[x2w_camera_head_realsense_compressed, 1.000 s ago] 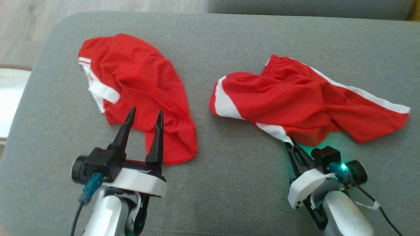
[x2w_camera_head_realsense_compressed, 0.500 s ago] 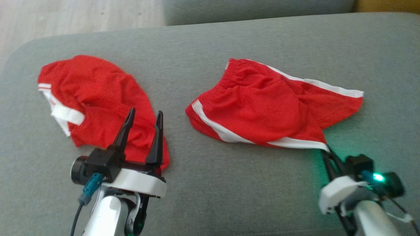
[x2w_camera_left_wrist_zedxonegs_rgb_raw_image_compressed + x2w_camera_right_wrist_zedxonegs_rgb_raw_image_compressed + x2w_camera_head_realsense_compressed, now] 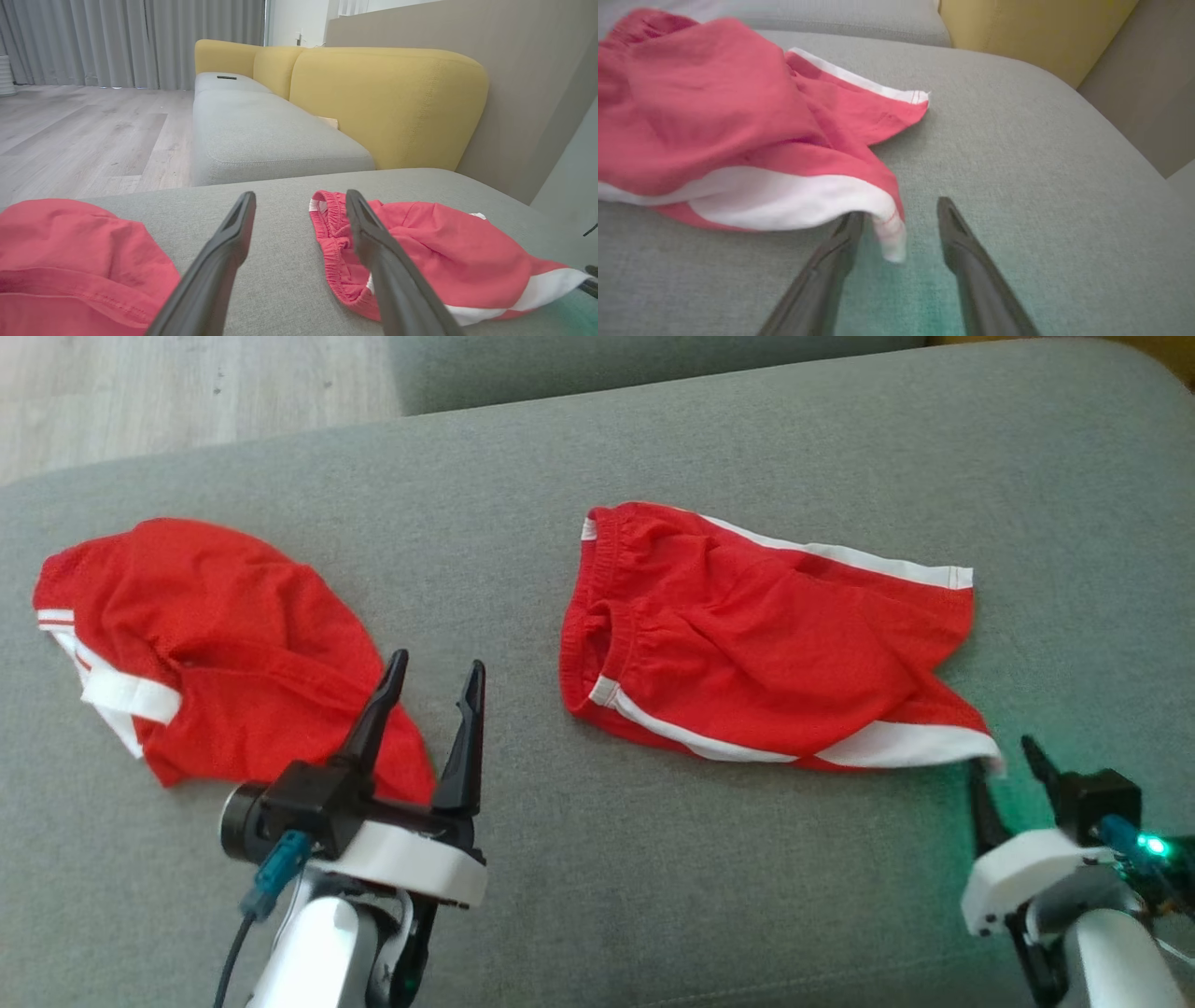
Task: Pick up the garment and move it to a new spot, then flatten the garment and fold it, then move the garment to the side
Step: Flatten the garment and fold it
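You're working over a broad grey seat cushion (image 3: 653, 448). Its tightly woven, slightly fuzzy cover and rounded edges give you a flat, grippy bed for spreading cloth, so I'd expect thin fabric to drag here rather than slide. Past its far edge lies pale wood floor (image 3: 187, 383). The left wrist view shows a yellow backrest (image 3: 387, 102) further off, plump and rounded.

The red shorts (image 3: 747, 644) lie on the right half of the cushion, well apart from the second red garment (image 3: 205, 644), which is crumpled on the left. The shorts are thin, mesh-like sports fabric with white side stripes. They are drawn out long towards the near right, with the elastic waistband (image 3: 597, 607) gathered at their left end and the body rumpled in soft folds. I'd judge that this stretched shape comes from a pull on the near-right leg. The shorts seem to be at their new spot, with flattening not yet done.

Your left gripper (image 3: 438, 663) hangs near the right end of the second garment, fingers spread wide and holding nothing. Your right gripper (image 3: 1001, 756) sits at the near right with its jaws parted. The white hem corner (image 3: 887, 233) droops just beside one finger, loose and not pinched.
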Motion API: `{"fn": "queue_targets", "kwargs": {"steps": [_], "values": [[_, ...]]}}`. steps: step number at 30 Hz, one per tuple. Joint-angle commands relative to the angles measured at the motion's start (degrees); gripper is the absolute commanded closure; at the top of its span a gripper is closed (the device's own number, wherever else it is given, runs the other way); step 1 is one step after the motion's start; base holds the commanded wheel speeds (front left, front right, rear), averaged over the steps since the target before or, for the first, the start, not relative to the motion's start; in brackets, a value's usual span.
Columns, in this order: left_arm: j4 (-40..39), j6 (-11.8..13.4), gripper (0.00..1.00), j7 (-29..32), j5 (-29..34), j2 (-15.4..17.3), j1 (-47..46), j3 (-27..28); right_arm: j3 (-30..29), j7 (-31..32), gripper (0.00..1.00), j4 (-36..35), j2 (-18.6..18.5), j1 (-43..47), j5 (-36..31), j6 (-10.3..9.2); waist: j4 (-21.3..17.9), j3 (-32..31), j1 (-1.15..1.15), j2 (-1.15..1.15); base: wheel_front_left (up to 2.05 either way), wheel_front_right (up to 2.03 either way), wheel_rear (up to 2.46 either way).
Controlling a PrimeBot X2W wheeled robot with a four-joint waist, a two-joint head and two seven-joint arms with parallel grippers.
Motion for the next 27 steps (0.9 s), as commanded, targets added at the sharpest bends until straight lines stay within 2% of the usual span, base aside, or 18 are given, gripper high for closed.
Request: {"fn": "queue_targets", "kwargs": {"steps": [1, 3, 5, 8, 11, 14, 21, 27], "values": [[-1.57, -0.17, 0.00, -0.30, 0.58, 0.07, -2.85, 1.72, 0.79, -1.20, 0.00, -3.40, 0.55, -0.40, 0.32, -0.04, -0.30, 0.03, 0.00, 0.00, 0.00, 0.00, 0.00], [-1.57, -0.27, 0.00, -0.30, 0.59, 0.07, -2.91, 1.68, 0.18, -2.22, 0.00, -4.40, 1.17, -0.23, 0.96, -0.04, -0.41, -0.02, 0.00, 0.00, 0.00, 0.00, 0.00], [-2.24, -1.03, 0.00, -0.30, -0.08, 0.07, -3.19, 1.45, 0.31, -5.80, 0.00, -7.57, 2.88, 1.28, 4.94, -0.04, -0.57, -0.19, 0.00, 0.00, 0.00, 0.00, 0.00], [-2.93, -1.81, 0.00, -0.30, -0.40, 0.07, -3.31, 1.60, 2.22, -9.53, 0.00, -11.69, 3.49, 2.69, 10.33, -0.04, -0.91, 0.09, 0.00, 0.00, 0.00, 0.00, 0.00], [-2.53, -2.70, 0.00, -0.30, 0.17, 0.07, -3.44, 1.45, 5.33, -11.05, 0.00, -14.66, 3.56, 4.08, 15.84, -0.04, -1.36, 0.34, 0.00, 0.00, 0.00, 0.00, 0.00], [-1.61, -3.72, 0.00, -0.30, -0.09, 0.07, -3.72, 0.68, 6.45, -11.42, 0.00, -15.28, 3.58, 4.85, 18.59, -0.04, -1.81, 0.53, 0.00, 0.00, 0.00, 0.00, 0.00], [5.39, -6.63, 0.00, -0.30, 0.95, 0.09, -6.72, -5.00, 5.76, -11.53, 0.00, -15.16, 3.59, 3.28, 19.58, -0.04, -2.95, 2.37, 0.00, 0.00, 0.00, 0.00, 0.00], [15.45, -7.38, 0.00, -0.30, 2.02, 1.13, -12.27, -10.65, 5.60, -11.54, 0.00, -15.54, 3.59, 2.29, 19.58, -0.04, -3.73, 4.28, 0.00, 0.00, 0.00, 0.00, 0.00]]}}
